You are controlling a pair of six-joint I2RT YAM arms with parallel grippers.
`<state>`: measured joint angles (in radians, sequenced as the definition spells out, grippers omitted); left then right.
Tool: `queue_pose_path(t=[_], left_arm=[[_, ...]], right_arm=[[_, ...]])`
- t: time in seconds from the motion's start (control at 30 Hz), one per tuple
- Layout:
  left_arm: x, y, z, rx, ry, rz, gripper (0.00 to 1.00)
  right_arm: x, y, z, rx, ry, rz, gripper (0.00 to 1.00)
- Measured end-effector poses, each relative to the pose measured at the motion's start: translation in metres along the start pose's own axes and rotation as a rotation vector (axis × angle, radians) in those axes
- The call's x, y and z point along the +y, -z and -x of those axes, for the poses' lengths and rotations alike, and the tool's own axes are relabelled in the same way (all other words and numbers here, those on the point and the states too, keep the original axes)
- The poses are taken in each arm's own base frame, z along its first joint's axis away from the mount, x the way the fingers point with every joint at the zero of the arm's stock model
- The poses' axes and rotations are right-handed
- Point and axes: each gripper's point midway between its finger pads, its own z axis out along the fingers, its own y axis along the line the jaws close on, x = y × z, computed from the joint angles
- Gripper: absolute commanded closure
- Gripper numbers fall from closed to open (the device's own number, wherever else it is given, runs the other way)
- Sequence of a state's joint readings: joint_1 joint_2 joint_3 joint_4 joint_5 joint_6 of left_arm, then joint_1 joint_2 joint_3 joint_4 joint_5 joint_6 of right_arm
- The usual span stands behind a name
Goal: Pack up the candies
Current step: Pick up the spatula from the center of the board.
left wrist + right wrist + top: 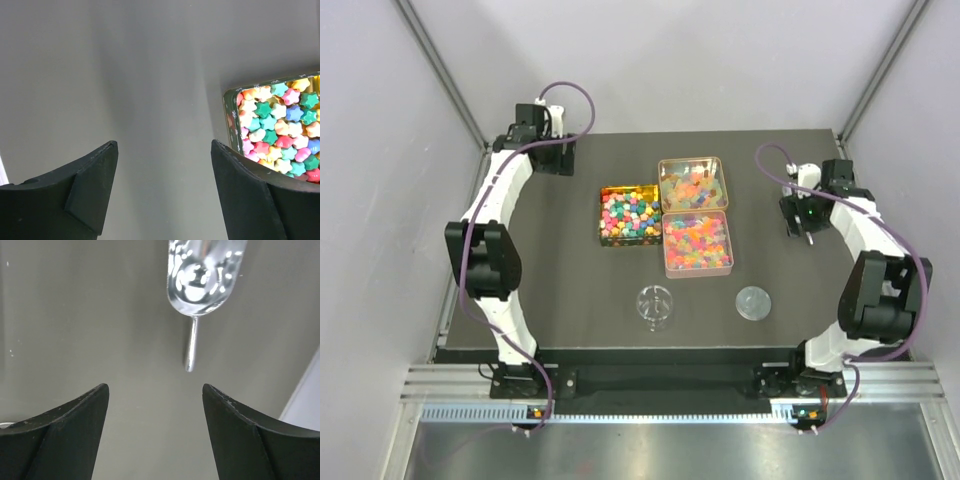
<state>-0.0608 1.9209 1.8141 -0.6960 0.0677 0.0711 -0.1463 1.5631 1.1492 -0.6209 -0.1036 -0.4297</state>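
The candies fill three open tins in the top view. Opaque star-like pieces [628, 214] are in the left tin and also show in the left wrist view [280, 131]. Translucent gummy pieces fill the far right tin [693, 183] and the near right tin [697, 243]. My left gripper [558, 160] [165, 145] is open and empty over bare table, left of the opaque candies. My right gripper [800, 216] [155, 387] is open and empty, right of the tins. A shiny metal scoop [202, 270] lies just ahead of it, handle towards the fingers.
A small clear jar [654, 304] stands near the table's front, with a round lid [753, 301] to its right. The dark table [570, 300] is enclosed by pale walls at the back and both sides.
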Motion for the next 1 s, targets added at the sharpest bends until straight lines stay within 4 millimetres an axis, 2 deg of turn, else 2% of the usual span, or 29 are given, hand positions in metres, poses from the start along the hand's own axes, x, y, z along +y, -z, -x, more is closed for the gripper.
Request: queue_pose_path(t=[0.17, 0.33, 0.5, 0.57, 0.73, 0.93, 1.0], left_arm=[[-0.001, -0.011, 0.0, 0.019, -0.001, -0.013, 0.22], [-0.005, -0.008, 0.008, 0.006, -0.005, -0.035, 0.27], [-0.007, -0.008, 0.024, -0.026, -0.01, -0.056, 0.32], [-0.009, -0.009, 0.026, -0.027, -0.008, -0.065, 0.32], [-0.011, -0.01, 0.026, -0.023, -0.001, -0.073, 0.32], [-0.011, -0.008, 0.026, -0.015, 0.003, -0.073, 0.33], [-0.01, -0.008, 0.031, -0.027, -0.002, -0.072, 0.33]], right_arm=[[0.0, -0.012, -0.003, 0.028, 0.02, 0.035, 0.28], [-0.017, -0.026, -0.009, 0.053, -0.015, 0.034, 0.3], [-0.023, -0.039, -0.017, 0.079, -0.017, 0.039, 0.38], [-0.023, -0.044, -0.018, 0.084, -0.011, 0.046, 0.43], [-0.025, -0.056, -0.013, 0.08, -0.009, 0.06, 0.46], [-0.035, -0.072, -0.006, 0.064, -0.008, 0.05, 0.62], [-0.035, -0.077, -0.007, 0.067, -0.012, 0.054, 0.73]])
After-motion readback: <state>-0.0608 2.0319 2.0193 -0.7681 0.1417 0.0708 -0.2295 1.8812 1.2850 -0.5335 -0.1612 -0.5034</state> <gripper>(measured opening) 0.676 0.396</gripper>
